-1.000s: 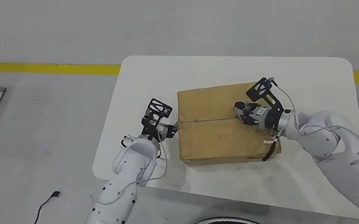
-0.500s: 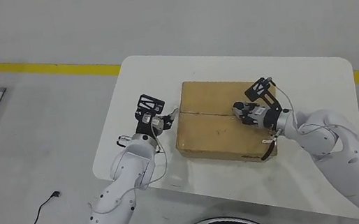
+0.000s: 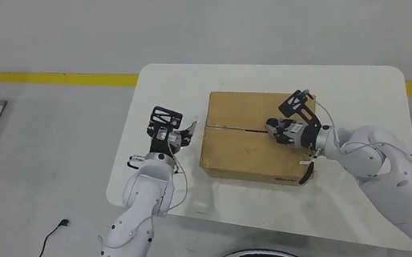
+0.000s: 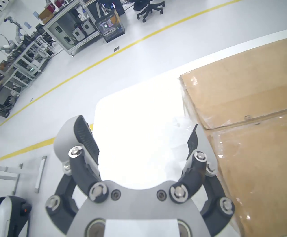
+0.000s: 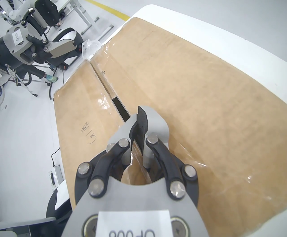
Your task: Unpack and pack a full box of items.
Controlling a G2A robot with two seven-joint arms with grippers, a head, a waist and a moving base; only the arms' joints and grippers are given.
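The closed cardboard box (image 3: 250, 142) lies askew in the middle of the white tabletop (image 3: 344, 78), its two top flaps meeting at a taped seam (image 5: 98, 74). The right gripper (image 5: 139, 122) sits on top of the box, right on that seam and near the end closest to its own arm. It is likely there to work into the join and lift a flap, since just ahead of it the seam gapes as a dark slot (image 5: 120, 107). Its jaws are pressed together, tips down at the flap edge; I cannot tell whether cardboard or tape is caught between them. The left gripper (image 4: 137, 123) hangs over bare tabletop just beside the box's opposite end, in line with the seam. It is probably placed to steady that end or to catch the crumpled clear tape (image 4: 177, 125) there. Its jaws are spread wide and hold nothing.
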